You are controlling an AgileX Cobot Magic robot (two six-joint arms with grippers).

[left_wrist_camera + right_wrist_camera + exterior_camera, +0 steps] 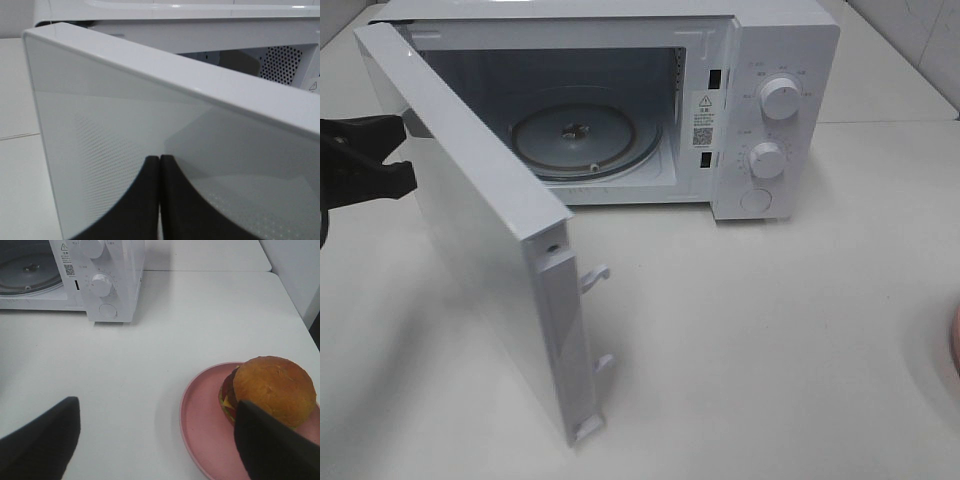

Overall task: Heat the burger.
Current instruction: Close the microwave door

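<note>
The burger (272, 389), with a golden-brown bun and cheese, tomato and lettuce at its side, sits on a pink plate (202, 412) on the white table. My right gripper (157, 442) hangs open above the table next to the plate, and one of its fingers (275, 447) overlaps the burger's near side in the right wrist view. My left gripper (159, 172) is shut and empty, its tips against the outer face of the open microwave door (125, 130). In the high view the left gripper (400, 155) is in plain sight at the left edge. The burger is out of the high view.
The white microwave (770, 60) stands at the back with its door swung wide toward the front left. Inside lies a glass turntable (585, 140). Two knobs (779, 98) and a button are on its right panel. A sliver of the pink plate (955, 340) shows at the right edge.
</note>
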